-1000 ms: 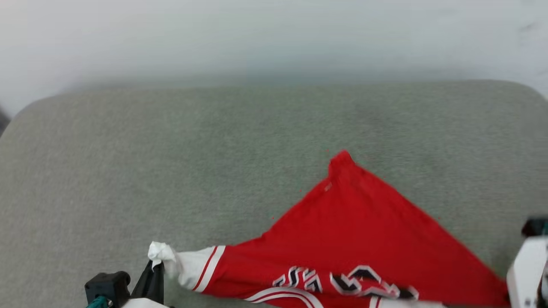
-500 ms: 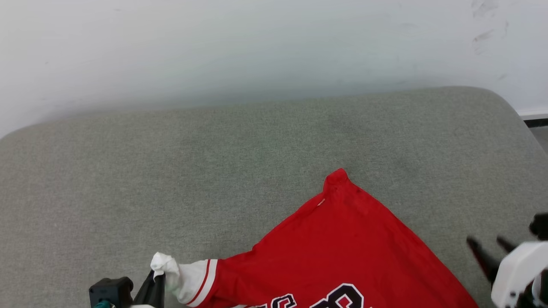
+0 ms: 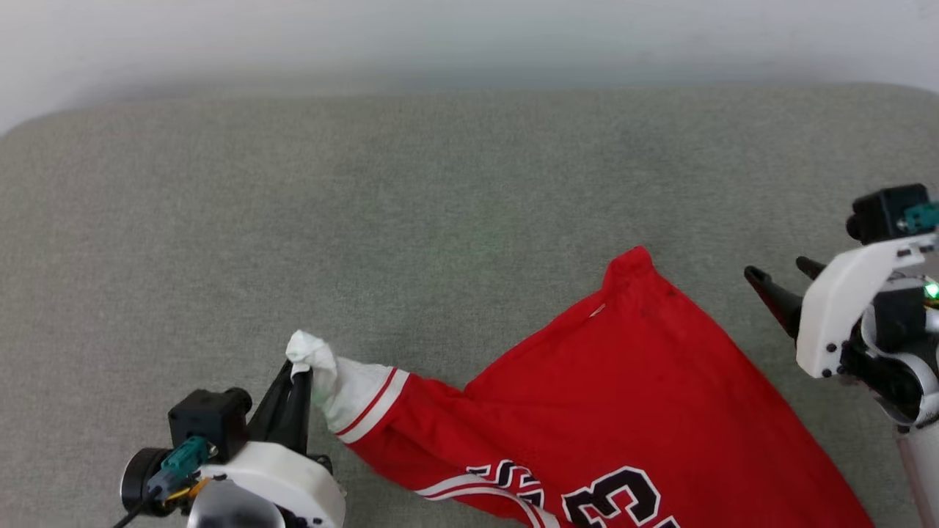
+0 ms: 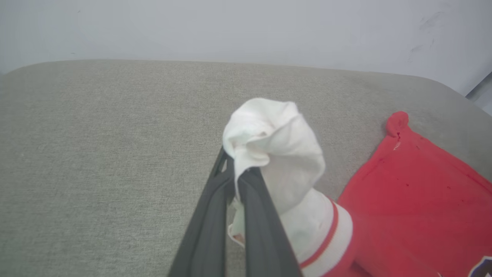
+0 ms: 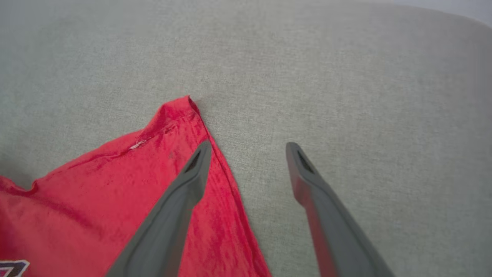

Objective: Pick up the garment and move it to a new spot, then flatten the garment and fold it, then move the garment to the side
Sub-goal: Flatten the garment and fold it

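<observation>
Right gripper [image 3: 775,268] has come up from the right edge to mid-right of the head view, and its fingers now stand spread wide. The head camera shifted too, so I wouldn't read the cloth's drift in the frame as a real move.

Right gripper is empty. In its wrist view one finger [image 5: 180,184] overlaps the red edge just below the pointed corner [image 5: 184,105], and the other sits over bare cushion. I can't tell whether it touches the cloth or hangs above it.

Left gripper [image 4: 240,175], at the lower left of the head view, is pressed together on the bunched white sleeve end [image 4: 276,146], which balloons over the fingertips.

The garment [image 3: 623,396] lies on the grey-green cushion [image 3: 367,220] across the lower centre and right of the head view. It is skewed, with its corner pointing toward the top of the frame, and the dark lettering [image 3: 623,502] runs off the bottom edge.

My read: it's in the flattening step, cloth down but not squared. Next, the right gripper should drop onto that corner or the hem beside it, close, and draw away from the left gripper's hold to take out the slack. The left gripper should keep its pinch.
</observation>
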Available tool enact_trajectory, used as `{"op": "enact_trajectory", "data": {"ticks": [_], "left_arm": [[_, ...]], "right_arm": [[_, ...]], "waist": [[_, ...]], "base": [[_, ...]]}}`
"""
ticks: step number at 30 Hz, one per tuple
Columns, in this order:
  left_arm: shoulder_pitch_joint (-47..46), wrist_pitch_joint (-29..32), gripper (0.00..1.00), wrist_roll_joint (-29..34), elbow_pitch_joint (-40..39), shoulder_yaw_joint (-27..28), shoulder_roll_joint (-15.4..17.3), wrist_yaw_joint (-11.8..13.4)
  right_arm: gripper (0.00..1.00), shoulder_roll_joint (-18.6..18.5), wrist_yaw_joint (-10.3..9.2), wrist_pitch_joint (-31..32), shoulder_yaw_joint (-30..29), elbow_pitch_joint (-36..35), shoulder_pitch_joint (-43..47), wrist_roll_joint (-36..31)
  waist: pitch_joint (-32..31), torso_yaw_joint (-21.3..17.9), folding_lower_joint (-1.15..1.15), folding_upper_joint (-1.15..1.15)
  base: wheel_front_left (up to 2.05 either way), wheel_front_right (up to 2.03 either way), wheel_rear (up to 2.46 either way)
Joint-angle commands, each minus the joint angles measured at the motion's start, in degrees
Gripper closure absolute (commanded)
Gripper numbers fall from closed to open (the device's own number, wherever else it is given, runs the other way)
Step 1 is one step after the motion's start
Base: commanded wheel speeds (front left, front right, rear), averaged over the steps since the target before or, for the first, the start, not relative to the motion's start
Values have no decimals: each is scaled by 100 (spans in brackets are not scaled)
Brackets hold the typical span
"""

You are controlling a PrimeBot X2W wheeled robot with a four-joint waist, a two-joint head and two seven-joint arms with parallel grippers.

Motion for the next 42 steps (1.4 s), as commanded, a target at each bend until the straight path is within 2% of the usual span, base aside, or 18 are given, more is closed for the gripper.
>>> {"op": "enact_trajectory", "data": {"ticks": [1, 6, 9, 13, 17, 18, 19, 22, 29, 36, 42], "left_arm": [[-104, -23, 100, 47, -25, -5, -9, -35], [-536, -98, 100, 138, 50, -103, -129, -168], [-757, -143, 100, 170, 125, -161, -207, -240], [-934, -186, 100, 181, 266, -214, -274, -319], [-1000, -237, 100, 146, 387, -229, -312, -341], [-1003, -253, 100, 135, 417, -230, -320, -352], [-1003, -252, 100, 131, 446, -233, -325, -366], [-993, -274, 100, 92, 532, -234, -327, -383], [-1012, -255, 100, 136, 689, -189, -88, -464], [-1435, -218, 100, 29, 880, -1, 128, -682], [-2460, -82, 100, -53, 1444, 63, 25, -1007]], "right_arm": [[0, -42, 0, 101, 61, 11, -104, 38], [0, -179, -1, 1108, 610, 328, -776, 243], [0, -233, -1, 1279, 922, 518, -1130, 257], [0, -121, -1, 1370, 1307, 931, -1418, 462], [0, -51, 0, 1730, 1743, 1511, -1407, 650], [58, -41, 0, 1844, 1824, 1633, -1402, 706], [98, -41, 0, 1900, 1894, 1710, -1396, 743], [100, -95, 0, 1906, 2053, 1820, -1487, 822], [100, -190, -1, 1011, 2164, 1691, -1835, 751], [100, -72, -1, 90, 1760, 1858, -1927, 371], [100, 25, -1, -435, 1188, 2116, -2021, -73]], "waist": [[351, 268, -1, 0], [797, 532, -1, 0], [1004, 659, -1, 0], [1173, 729, -1, 0], [1195, 758, -1, 0], [1182, 761, -1, 0], [1157, 763, -1, 0], [1045, 752, -1, 0], [420, 565, -1, 0], [-322, 224, -1, 0], [-597, 34, -1, 0]], "base": [[0, 0, 0], [0, 0, 0], [0, 0, 0], [0, 0, 0], [0, 0, 0], [0, 0, 0], [0, 0, 0], [0, 0, 0], [0, 0, 0], [0, 0, 0], [0, 0, 0]]}}
